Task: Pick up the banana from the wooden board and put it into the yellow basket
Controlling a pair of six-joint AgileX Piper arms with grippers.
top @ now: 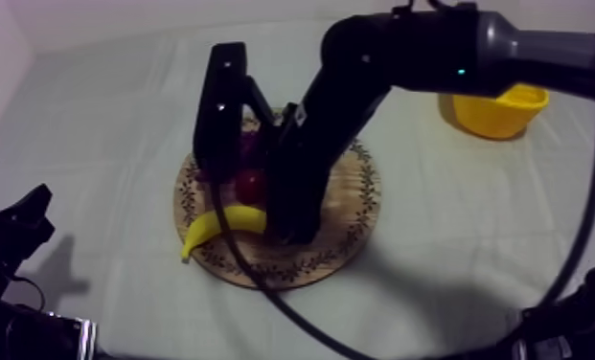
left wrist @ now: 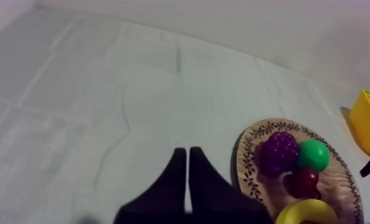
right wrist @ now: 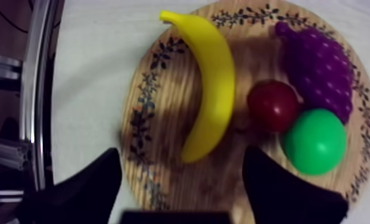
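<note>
Top view: my right arm (top: 358, 86) comes in from the upper right and slants down onto the round wooden board (top: 354, 215). Its lower end is over the board, just beside the banana (top: 222, 226). The banana lies on the board's near-left part, one tip poking out past the patterned rim. A small red fruit (top: 251, 182) sits just behind it. The yellow basket (top: 497, 110) stands well apart from the board, far right of it. My left gripper (top: 18, 230) rests off the board to its near left, over the grey-white cloth (top: 100, 124).

Left wrist view: the left gripper's fingers (left wrist: 202, 184) are pressed together into a narrow wedge and hold nothing. Beyond them the board carries a bunch of grapes (left wrist: 279, 152), a round green fruit (left wrist: 313, 155), the red fruit and the banana. The basket is past the board.

Right wrist view: my right gripper (right wrist: 181, 158) is spread wide over the board's rim, one finger on each side of the banana's nearer end, and neither finger touches the banana. The banana lies along the board with the red fruit beside it, and the grapes and the green fruit lie beyond that. A metal frame (right wrist: 35, 89) runs off the table's edge.
</note>
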